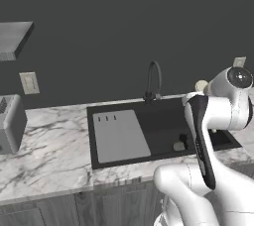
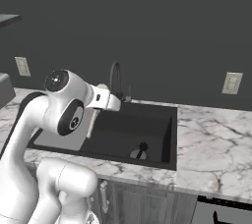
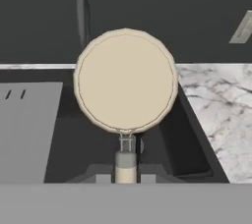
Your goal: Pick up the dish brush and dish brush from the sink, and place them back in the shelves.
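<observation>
Gripping dish brush (image 3: 125, 81) — seemingly above sink (image 3: 64, 134)

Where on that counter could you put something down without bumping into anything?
The marble counter right of the sink looks bare up to the wall. Left of the sink there is another bare stretch, bordered by a grey appliance. Inside the sink it is tighter: a grey board, another brush, and the arm holding a brush.

Flat, even rendered light, dim dark wall, soft low-resolution edges, no glare

Dark wall (image 1: 124, 17) — white marble countertop (image 1: 49, 155)
</observation>
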### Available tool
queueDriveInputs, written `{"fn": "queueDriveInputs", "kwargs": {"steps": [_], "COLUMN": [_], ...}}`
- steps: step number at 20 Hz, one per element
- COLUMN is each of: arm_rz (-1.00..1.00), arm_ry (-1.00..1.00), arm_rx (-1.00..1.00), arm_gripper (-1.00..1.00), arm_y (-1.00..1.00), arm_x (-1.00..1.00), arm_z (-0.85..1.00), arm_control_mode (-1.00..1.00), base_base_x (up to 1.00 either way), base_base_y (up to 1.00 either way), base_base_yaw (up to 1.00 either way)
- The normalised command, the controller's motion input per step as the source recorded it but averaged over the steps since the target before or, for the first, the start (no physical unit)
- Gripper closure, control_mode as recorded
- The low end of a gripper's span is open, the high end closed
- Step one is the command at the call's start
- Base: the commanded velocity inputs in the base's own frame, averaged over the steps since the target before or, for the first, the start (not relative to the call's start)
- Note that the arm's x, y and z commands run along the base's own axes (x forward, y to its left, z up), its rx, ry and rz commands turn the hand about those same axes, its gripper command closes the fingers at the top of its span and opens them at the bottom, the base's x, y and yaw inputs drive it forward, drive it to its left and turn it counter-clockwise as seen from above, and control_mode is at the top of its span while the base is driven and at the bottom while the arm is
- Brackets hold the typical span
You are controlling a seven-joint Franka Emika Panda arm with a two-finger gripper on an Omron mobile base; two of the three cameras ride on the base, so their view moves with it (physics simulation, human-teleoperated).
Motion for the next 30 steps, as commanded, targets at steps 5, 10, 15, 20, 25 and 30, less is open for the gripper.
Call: {"fn": "queueDriveInputs", "kwargs": {"steps": [5,10,15,20,25,30], "arm_rz": [0.00,0.00,0.00,0.02,0.08,0.10], "arm_ry": [-0.04,-0.03,-0.04,-0.02,0.00,0.00], "arm_rx": [0.00,0.00,0.00,0.02,0.01,0.00], "arm_gripper": [1.00,1.00,1.00,1.00,1.00,1.00], "arm_y": [0.45,0.49,0.39,0.03,0.00,0.00], "arm_x": [-0.17,-0.18,-0.10,-0.12,0.00,0.00], "arm_z": [0.66,0.69,0.58,0.26,0.02,-0.01], "arm_control_mode": [-1.00,-1.00,-1.00,-1.00,-1.00,-1.00], "base_base_x": [0.00,0.00,0.00,0.00,0.00,0.00], "base_base_y": [0.00,0.00,0.00,0.00,0.00,0.00], "base_base_yaw": [0.00,0.00,0.00,0.00,0.00,0.00]}}
